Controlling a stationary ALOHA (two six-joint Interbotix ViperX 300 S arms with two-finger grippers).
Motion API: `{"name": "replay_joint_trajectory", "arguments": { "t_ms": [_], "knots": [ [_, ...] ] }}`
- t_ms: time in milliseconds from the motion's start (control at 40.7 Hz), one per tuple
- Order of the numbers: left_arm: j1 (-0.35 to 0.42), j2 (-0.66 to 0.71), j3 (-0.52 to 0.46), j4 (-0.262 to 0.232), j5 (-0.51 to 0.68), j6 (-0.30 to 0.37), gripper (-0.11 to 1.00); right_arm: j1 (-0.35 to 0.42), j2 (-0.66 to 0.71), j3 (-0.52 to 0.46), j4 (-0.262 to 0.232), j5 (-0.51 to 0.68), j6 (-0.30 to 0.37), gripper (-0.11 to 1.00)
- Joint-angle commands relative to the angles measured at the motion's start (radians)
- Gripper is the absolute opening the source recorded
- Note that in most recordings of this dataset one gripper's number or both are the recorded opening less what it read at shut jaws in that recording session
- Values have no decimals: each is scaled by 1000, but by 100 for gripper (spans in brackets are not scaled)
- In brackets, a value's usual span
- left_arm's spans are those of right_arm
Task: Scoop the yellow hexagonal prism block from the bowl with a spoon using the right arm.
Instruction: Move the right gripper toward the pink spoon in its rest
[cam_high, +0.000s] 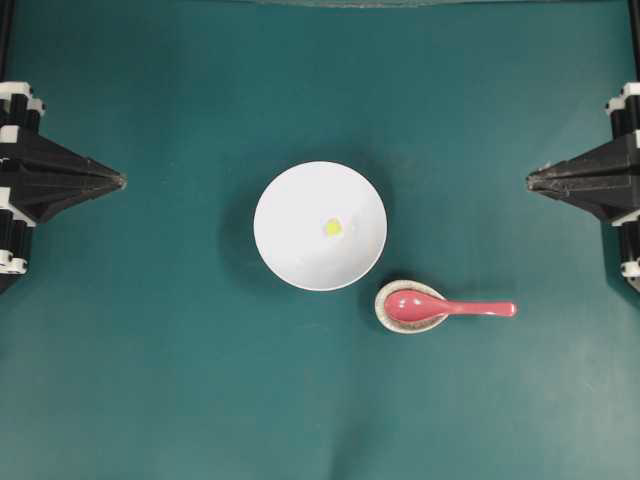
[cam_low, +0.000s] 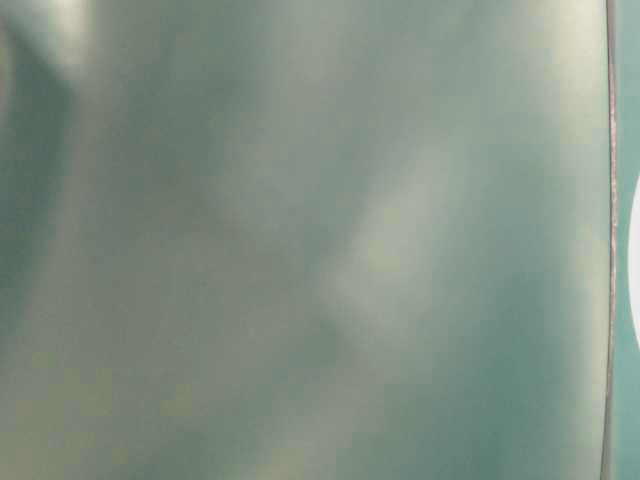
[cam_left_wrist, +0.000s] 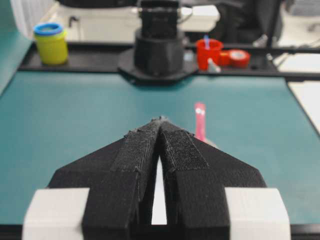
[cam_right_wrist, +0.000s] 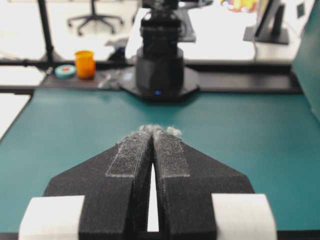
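Observation:
The white bowl (cam_high: 320, 226) sits at the table's middle with the tiny yellow hexagonal block (cam_high: 333, 228) inside it. The pink-red spoon (cam_high: 447, 307) lies to the bowl's lower right, its scoop resting in a small speckled dish (cam_high: 385, 312), handle pointing right. Its handle also shows in the left wrist view (cam_left_wrist: 200, 120). My left gripper (cam_high: 120, 181) is shut and empty at the far left edge; it also shows in its wrist view (cam_left_wrist: 160, 120). My right gripper (cam_high: 531, 180) is shut and empty at the far right edge, also in its wrist view (cam_right_wrist: 153, 129). Both are far from the bowl.
The table is a teal mat. The table-level view is a blur with only a white sliver of the bowl (cam_low: 634, 270) at its right edge. Beyond the table's ends stand a yellow cup (cam_left_wrist: 51, 44), a red cup (cam_left_wrist: 209, 51) and an orange cup (cam_right_wrist: 85, 64).

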Motion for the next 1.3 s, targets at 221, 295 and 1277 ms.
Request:
{"name": "replay_joint_trajectory", "arguments": {
  "t_ms": [221, 295, 1277],
  "knots": [
    [3, 11, -34, 3, 64, -6, 0, -8, 11, -35, 6, 44, 2, -2],
    [2, 11, -37, 5, 64, -6, 0, -8, 11, -35, 12, 44, 3, -2],
    [40, 14, -38, 5, 69, -29, 0, -8, 60, -23, 51, 54, 54, 40]
  ]
}}
